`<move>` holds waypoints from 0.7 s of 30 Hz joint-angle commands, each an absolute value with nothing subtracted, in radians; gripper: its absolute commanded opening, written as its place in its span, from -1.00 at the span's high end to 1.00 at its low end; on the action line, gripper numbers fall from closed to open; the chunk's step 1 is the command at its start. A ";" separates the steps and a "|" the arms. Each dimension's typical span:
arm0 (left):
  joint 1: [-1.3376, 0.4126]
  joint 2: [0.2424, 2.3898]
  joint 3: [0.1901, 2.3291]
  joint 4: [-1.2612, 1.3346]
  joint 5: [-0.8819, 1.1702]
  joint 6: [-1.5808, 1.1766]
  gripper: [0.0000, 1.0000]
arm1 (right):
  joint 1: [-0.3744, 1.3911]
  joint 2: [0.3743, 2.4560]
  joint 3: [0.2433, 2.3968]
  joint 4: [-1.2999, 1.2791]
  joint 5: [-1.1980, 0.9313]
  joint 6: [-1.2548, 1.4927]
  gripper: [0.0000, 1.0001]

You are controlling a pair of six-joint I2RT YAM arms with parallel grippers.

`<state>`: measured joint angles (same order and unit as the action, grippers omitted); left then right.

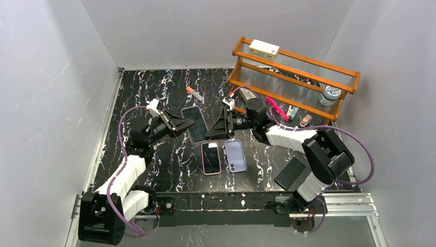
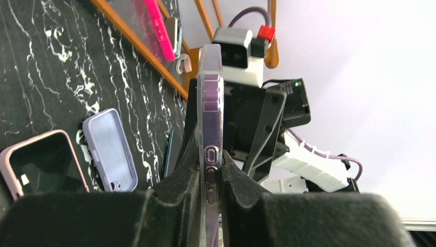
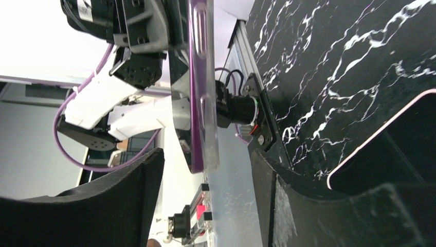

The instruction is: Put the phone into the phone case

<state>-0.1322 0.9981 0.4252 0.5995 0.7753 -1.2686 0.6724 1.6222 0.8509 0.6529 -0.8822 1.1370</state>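
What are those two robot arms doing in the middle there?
The left claw is shut on one edge of a clear phone case, holding it up between the arms. The right claw is open around the opposite edge, not squeezing it. On the black table lie a pink-rimmed phone and a lilac case. I can't tell whether a phone sits inside the clear case.

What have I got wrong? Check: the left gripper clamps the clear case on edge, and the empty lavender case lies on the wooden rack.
The place is wrong. The empty lavender case lies on the marble table, as the top external view shows. The left gripper does clamp the clear case on edge.
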 commanded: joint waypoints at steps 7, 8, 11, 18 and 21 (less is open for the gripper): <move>-0.132 0.962 0.466 0.734 0.757 -1.333 1.00 | 0.716 1.599 0.835 0.817 -0.903 1.205 -0.13; -0.133 0.960 0.465 0.735 0.759 -1.336 1.00 | 0.719 1.607 0.838 0.827 -0.901 1.212 -0.08; -0.132 0.959 0.462 0.739 0.767 -1.345 1.00 | 0.727 1.625 0.839 0.875 -0.898 1.243 0.11; -0.133 0.956 0.444 0.739 0.776 -1.363 0.85 | 0.736 1.641 0.819 0.968 -0.880 1.303 0.97; -0.133 0.961 0.433 0.739 0.787 -1.357 0.82 | 0.736 1.632 0.815 0.942 -0.858 1.292 0.97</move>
<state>-0.1280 0.9855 0.4313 0.6918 0.7593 -1.3430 0.7227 1.6382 0.8188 0.8764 -0.8925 1.2976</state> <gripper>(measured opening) 0.129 0.115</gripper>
